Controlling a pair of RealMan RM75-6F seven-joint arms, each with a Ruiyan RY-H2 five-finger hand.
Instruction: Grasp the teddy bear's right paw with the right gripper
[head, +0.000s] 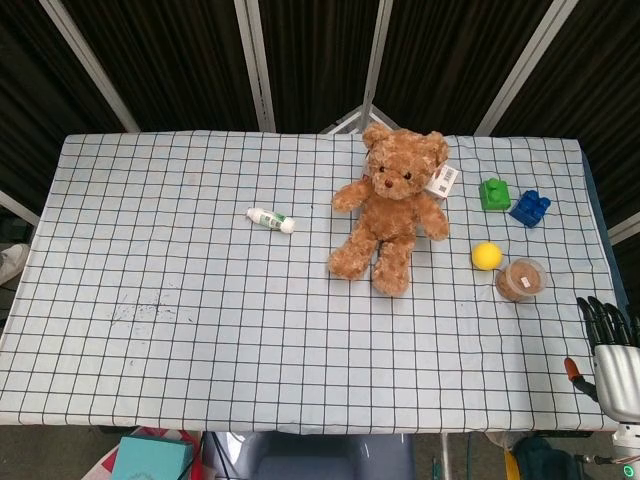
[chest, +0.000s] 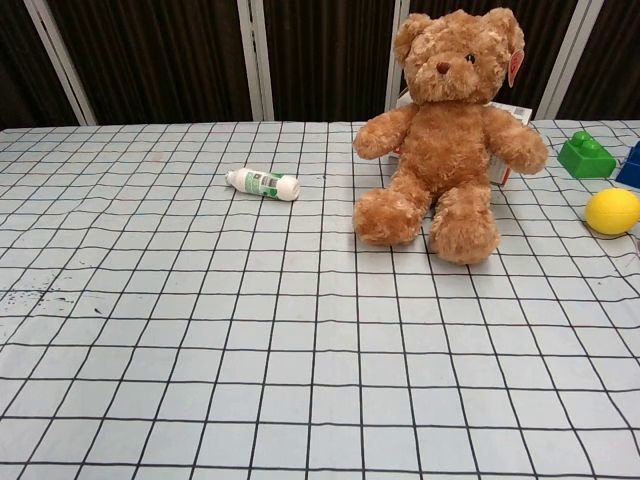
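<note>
Teddy bear (head: 393, 205), one brown plush toy, sat upright on the far right part of the blue-and-white checked tablecloth (head: 180, 300), legs stretched toward the robot and both paws held out to its sides. Its paw on the left of the views (chest: 378, 135) lay bare, touching nothing but the cloth edge of its own body; the other paw (chest: 522, 148) reached toward the blocks. One red tag hung by its ear, and a white box with a barcode was behind the bear; the print was too small to read.

Counted on the cloth: one small white bottle with a green label (head: 271, 220) lying on its side, well left of the bear, its lettering illegible; one green toy brick (head: 494, 194); one blue toy brick (head: 530, 208), cut off at the edge of the chest view; one yellow ball (head: 486, 256); one clear round tub of brown stuff (head: 520, 280), seen only from the head view.

One hand showed: the right hand (head: 610, 345), at the near right table corner, well apart from the bear, dark fingers straight and apart, holding nothing, its lower part cut off by the frame. The left hand appeared in neither view
</note>
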